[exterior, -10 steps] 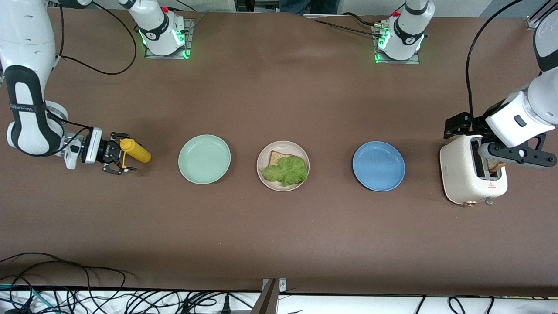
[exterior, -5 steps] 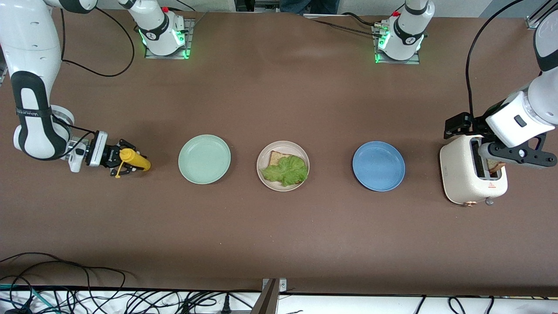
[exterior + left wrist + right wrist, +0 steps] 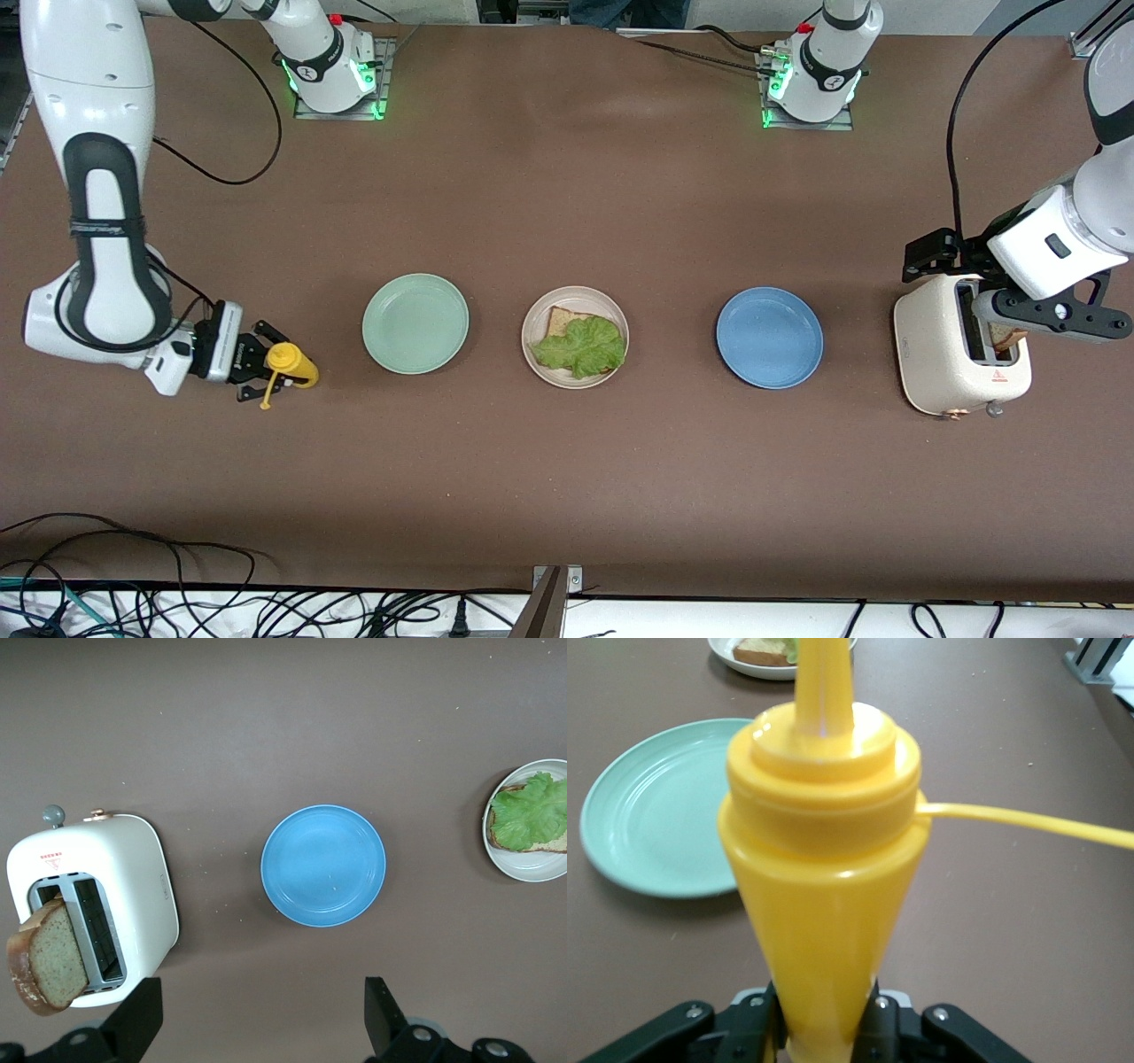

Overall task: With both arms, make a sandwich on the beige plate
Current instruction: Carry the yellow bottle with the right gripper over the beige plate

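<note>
brown surface (image 3: pixel 567 204) in the front view carries three plates in a row: a mint-green plate (image 3: pixel 415 322), the beige plate (image 3: pixel 575 337) in the middle, a blue plate (image 3: pixel 769 337). on the beige plate lies one tan bread slice (image 3: pixel 561 320) under a ruffled green lettuce leaf (image 3: pixel 582 346). right end effector (image 3: pixel 266 365) is clenched on a yellow squeeze bottle (image 3: pixel 292 363) at its end of the surface. left end effector (image 3: pixel 1019 319) hangs over a cream toaster (image 3: pixel 948 363).

left wrist view: fingers (image 3: pixel 137 1019) spread wide, released, above the toaster, where a crusted slice (image 3: pixel 44 961) leans out of a slot.

right wrist view: the bottle fills the frame, clamped at its base, the mint-green plate beside it.
</note>
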Available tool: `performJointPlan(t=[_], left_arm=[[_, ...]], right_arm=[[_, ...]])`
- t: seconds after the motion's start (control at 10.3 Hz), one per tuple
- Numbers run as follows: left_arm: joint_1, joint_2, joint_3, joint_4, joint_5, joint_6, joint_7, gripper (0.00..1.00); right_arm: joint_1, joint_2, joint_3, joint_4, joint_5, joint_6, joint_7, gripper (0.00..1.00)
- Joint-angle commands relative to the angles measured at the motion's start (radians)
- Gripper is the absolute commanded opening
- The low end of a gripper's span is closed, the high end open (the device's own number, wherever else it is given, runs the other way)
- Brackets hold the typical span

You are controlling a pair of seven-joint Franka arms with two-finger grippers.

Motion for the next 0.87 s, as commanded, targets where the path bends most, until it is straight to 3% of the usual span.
performJointPlan(t=[0.0, 0.39, 0.58, 0.78], left_arm=[[-0.001, -0.012, -0.003, -0.007, 0.021, -0.011, -0.007, 1.00], [-0.001, -0.012, -0.003, -0.007, 0.021, -0.011, -0.007, 1.00], [-0.001, -0.012, -0.003, -0.007, 0.021, -0.011, -0.007, 1.00], [-0.001, -0.012, -0.003, -0.007, 0.021, -0.011, -0.007, 1.00]], right_arm=[[0.114, -0.011, -0.014, 0.032, -0.058, 0.089, 0.158, 0.00], [0.352, -0.020, -0.012, 0.061, -0.399, 0.319, 0.576, 0.00], [0.454, -0.017, -0.012, 0.069, -0.638, 0.380, 0.843, 0.00], [0.540, -0.011, -0.012, 0.078, -0.936, 0.378, 1.141, 0.00]])
